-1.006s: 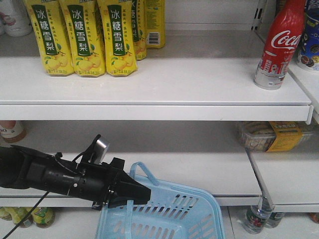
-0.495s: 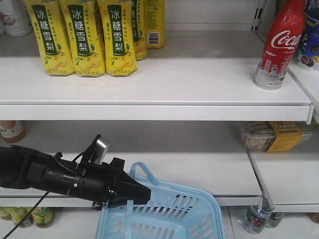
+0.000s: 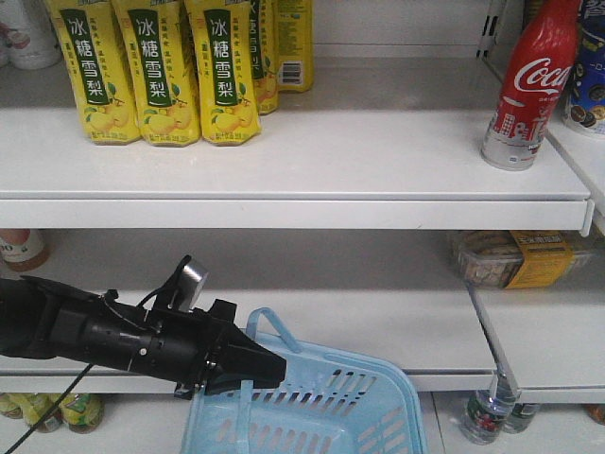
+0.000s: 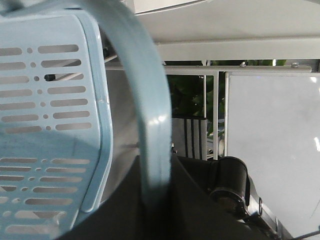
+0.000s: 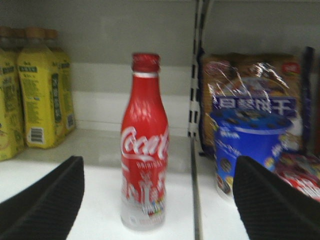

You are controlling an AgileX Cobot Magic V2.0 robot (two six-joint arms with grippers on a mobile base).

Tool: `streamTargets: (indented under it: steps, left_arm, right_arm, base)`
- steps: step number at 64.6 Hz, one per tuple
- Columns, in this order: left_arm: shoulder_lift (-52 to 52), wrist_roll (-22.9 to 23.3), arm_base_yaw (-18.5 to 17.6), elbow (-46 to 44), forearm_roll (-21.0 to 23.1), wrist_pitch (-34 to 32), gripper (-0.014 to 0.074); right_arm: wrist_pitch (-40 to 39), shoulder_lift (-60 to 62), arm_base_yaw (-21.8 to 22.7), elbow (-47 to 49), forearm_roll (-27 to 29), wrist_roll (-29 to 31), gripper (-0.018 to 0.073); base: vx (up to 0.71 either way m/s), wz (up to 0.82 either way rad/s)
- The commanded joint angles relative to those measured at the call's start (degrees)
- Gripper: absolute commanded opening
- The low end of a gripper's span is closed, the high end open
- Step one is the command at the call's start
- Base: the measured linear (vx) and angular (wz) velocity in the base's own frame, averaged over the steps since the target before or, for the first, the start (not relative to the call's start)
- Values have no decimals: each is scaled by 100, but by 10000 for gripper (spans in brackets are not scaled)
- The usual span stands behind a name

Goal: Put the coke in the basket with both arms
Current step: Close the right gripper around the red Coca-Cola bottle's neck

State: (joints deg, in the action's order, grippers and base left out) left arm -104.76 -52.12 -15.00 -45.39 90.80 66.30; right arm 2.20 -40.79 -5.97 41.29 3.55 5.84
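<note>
With the left claw (image 3: 250,367) pinching a handle of the basket (image 3: 321,411) at six o'clock, the coke (image 3: 523,85) stands ungrasped on the shelf (image 3: 312,161) at two o'clock, facing the spread right claw (image 5: 158,172).

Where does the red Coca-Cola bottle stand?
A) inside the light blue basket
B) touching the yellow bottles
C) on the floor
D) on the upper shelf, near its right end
D: the coke stands upright on the upper shelf near its right end, well above the basket.
</note>
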Motion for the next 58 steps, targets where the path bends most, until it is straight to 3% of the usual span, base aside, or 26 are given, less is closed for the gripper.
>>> streamTargets:
  steps: [1, 21, 49, 58]
  left_arm:
    - [300, -82, -39, -105, 437, 460, -6]
    - [300, -82, -39, -105, 437, 460, -6]
    - [300, -82, -39, -105, 437, 460, -6]
    - [300, -82, -39, -105, 437, 460, -6]
  right_arm:
    - [-418, -425, -111, 674, -9, 27, 580]
    - [-387, -1800, -102, 1784, 8, -16, 580]
    - [-597, -3003, -102, 2476, -5, -10, 580]
    - [-719, -3202, -102, 2683, -5, -16, 515]
  base:
    - [0, 0]
    - [0, 0]
    - [0, 0]
    - [0, 0]
